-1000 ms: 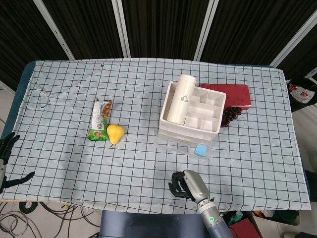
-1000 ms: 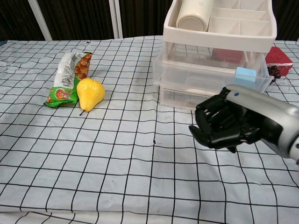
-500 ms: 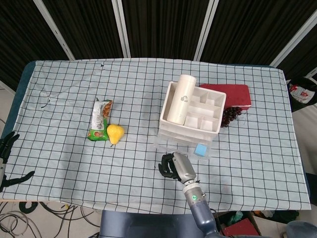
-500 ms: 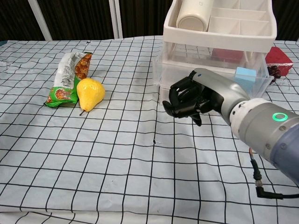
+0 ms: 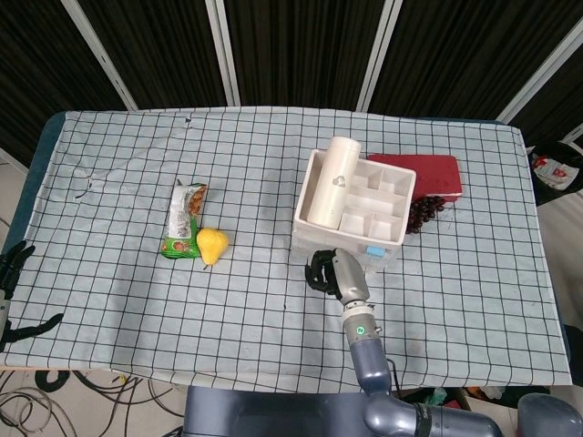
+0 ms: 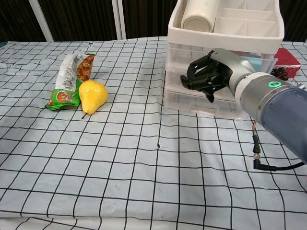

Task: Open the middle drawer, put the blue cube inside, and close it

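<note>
Head view: right hand (image 5: 330, 270) at six o'clock of the drawer unit (image 5: 353, 211), fingers curled in, holding nothing, pressed to the middle drawer (image 5: 383, 259). Blue cube (image 5: 374, 251) peeking inside. Left hand (image 5: 11, 273) far at nine o'clock, fingers apart.

Chest view: cube partly hidden behind the hand. Best pushed square and steady until flush.

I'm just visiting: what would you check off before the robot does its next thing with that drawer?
1. Blue cube inside the middle drawer: ok.
2. Drawer pushed fully flush: cannot tell, the right hand covers its front.
3. Right hand empty: ok, fingers curled against the drawer front.
4. Bottle on the top tray steady: ok, lying in its compartment.
5. Pear and snack packet away from the hand: ok.
6. Left hand out of the way: ok, at the table's edge.
</note>
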Robot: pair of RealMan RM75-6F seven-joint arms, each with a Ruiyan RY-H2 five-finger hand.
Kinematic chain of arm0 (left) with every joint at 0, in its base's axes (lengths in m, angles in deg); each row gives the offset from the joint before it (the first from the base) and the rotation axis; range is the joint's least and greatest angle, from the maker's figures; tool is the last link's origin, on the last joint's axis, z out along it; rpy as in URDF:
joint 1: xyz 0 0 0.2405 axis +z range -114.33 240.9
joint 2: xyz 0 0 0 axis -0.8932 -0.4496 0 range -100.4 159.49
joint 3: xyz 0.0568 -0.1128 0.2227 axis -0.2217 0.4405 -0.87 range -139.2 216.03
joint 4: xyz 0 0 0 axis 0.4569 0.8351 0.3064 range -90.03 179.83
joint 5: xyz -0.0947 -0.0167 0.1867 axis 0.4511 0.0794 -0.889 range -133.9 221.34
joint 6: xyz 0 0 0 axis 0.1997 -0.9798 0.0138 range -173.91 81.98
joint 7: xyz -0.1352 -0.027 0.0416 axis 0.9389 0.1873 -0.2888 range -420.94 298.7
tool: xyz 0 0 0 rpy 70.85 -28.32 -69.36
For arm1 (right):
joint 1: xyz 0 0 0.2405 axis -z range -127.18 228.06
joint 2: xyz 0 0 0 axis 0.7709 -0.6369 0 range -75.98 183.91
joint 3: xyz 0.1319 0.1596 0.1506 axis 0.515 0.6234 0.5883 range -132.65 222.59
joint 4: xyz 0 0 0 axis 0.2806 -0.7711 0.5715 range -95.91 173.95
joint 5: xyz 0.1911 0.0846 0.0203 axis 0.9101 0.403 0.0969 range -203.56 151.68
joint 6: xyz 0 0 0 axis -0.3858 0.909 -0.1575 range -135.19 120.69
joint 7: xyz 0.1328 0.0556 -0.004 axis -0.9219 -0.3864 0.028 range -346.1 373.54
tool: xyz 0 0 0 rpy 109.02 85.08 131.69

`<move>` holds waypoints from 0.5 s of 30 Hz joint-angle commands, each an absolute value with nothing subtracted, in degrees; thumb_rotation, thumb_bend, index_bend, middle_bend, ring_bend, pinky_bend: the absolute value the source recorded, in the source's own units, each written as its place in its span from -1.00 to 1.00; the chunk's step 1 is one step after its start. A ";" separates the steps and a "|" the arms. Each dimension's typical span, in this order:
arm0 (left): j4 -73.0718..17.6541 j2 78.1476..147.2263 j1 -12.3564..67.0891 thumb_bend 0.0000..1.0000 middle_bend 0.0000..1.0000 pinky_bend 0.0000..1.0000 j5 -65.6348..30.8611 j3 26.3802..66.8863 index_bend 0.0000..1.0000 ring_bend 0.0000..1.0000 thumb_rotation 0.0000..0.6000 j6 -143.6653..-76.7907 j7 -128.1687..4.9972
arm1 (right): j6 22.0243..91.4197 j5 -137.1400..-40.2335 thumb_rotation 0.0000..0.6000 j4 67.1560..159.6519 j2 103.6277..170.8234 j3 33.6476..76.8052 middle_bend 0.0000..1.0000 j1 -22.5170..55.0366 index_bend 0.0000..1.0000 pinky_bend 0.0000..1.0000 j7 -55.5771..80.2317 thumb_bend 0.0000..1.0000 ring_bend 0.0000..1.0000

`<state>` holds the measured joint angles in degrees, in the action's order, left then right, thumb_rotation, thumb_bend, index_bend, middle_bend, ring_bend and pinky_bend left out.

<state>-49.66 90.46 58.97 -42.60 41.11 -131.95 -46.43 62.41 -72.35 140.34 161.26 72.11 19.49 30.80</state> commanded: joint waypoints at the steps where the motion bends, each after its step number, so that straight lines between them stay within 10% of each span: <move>1: -49.65 90.45 58.99 -0.94 -1.00 -1.00 -42.61 41.11 -1.00 -1.00 1.00 -131.99 -46.42 | 62.73 -70.54 1.00 139.57 160.90 73.28 0.62 19.19 0.51 0.51 30.44 -0.03 0.69; 15: -49.67 90.44 59.01 -0.94 -1.00 -1.00 -42.66 41.09 -1.00 -1.00 1.00 -131.99 -46.47 | 63.32 -65.74 1.00 139.71 158.22 75.04 0.62 18.78 0.51 0.51 29.96 -0.03 0.69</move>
